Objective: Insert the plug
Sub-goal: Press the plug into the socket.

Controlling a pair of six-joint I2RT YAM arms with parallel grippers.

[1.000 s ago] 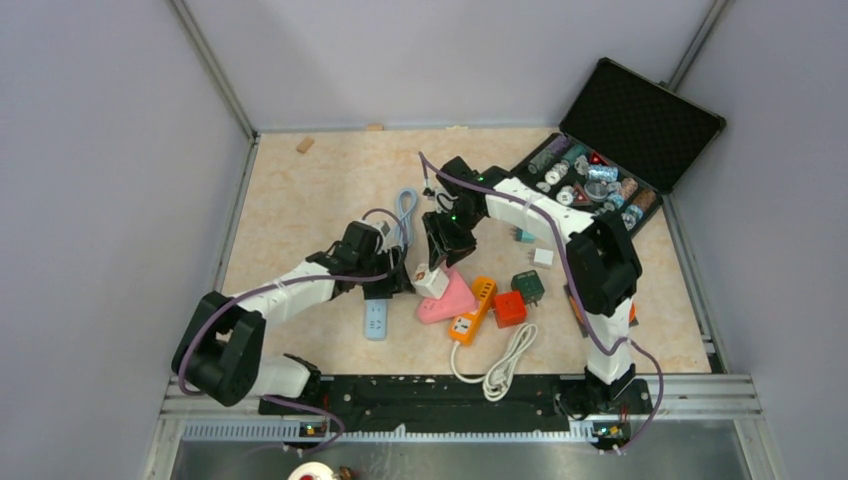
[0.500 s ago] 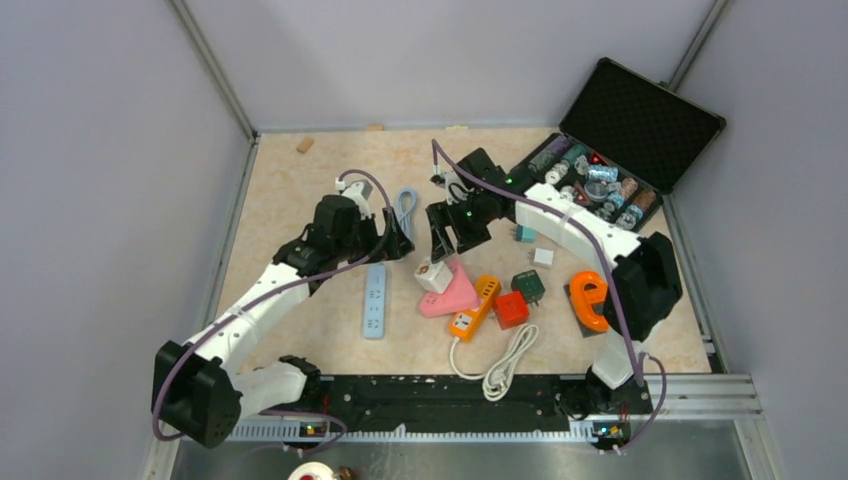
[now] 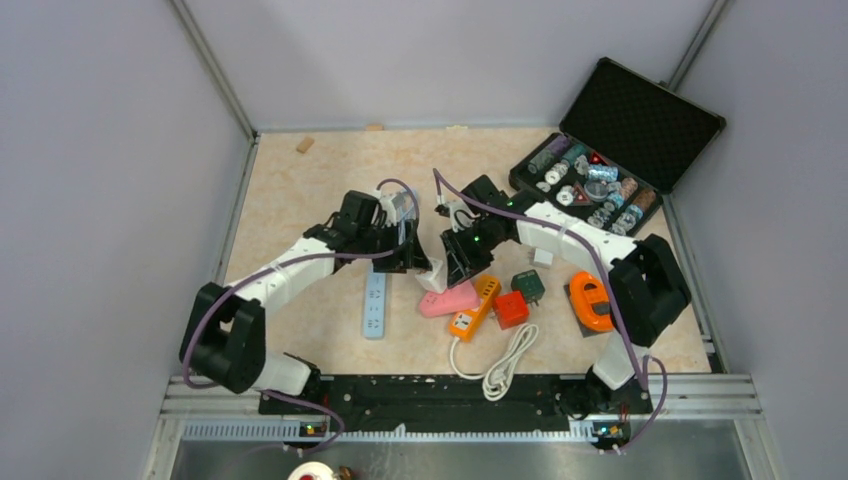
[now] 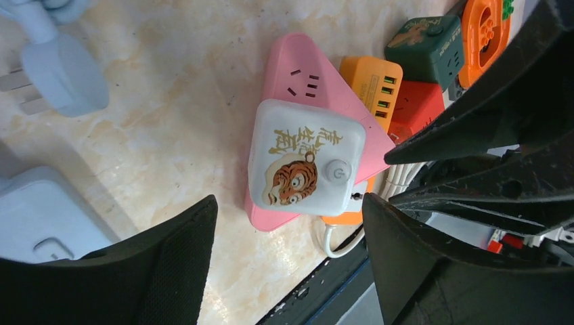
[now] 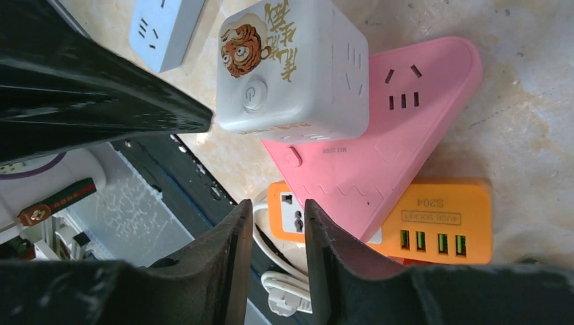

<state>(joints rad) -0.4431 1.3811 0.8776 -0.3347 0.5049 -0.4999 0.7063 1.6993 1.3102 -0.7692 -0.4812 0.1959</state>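
A white cube plug with a tiger picture sits on the back left edge of a pink triangular socket strip; I cannot see its pins. In the top view the cube lies between both grippers. My left gripper is wide open and empty, with one jaw on each side of the cube and above it; it also shows in the top view. My right gripper is empty, its jaws only a narrow gap apart, just right of the cube; it also shows in the top view.
An orange strip with a white cord lies under the pink strip's right edge. A light blue strip and its plug lie to the left. Red and green cubes and an open black case are to the right.
My left gripper has risen a little near the white cube. My right gripper has moved closer beside the cube. The cube has stayed put.
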